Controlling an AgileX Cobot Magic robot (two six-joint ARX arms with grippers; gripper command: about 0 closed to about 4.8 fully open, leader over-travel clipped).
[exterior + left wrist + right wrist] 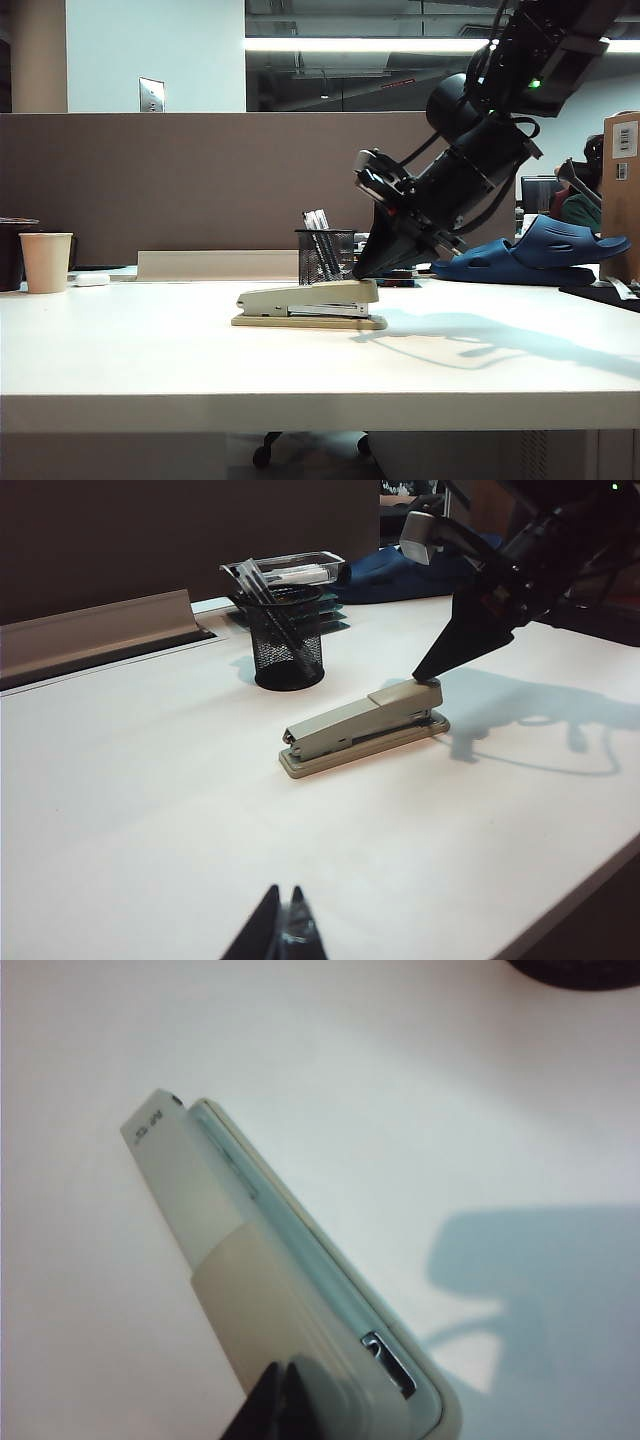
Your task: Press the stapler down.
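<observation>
The left gripper (282,925) sits low at the near edge of the white table (150,810), well apart from everything else. Its two black fingers (262,932) are pressed together at the tips, with nothing between them. Only the tips show, so the rest of that gripper is cut off. Farther out, in the middle of the table, lies the stapler (310,303). It is long and tan, with a flat base and a sloped top arm. The right gripper (362,272) comes down at a slant from the right side of the exterior view. Its fingers are squeezed into one dark point, and that point touches the top of the stapler's right end. It holds nothing; it presses on the top arm. In the right wrist view the stapler (290,1300) fills much of the picture, and just the tips of the right gripper (287,1400) show, closed together on the stapler's pale top. The stapler's top arm looks low over the base, but whether it is pushed all the way down is hard to tell. Behind the stapler stands a black mesh pen cup (326,256) with pens in it. Far off on the left is a paper cup (46,262), and far on the right lies a blue shoe (535,255).
</observation>
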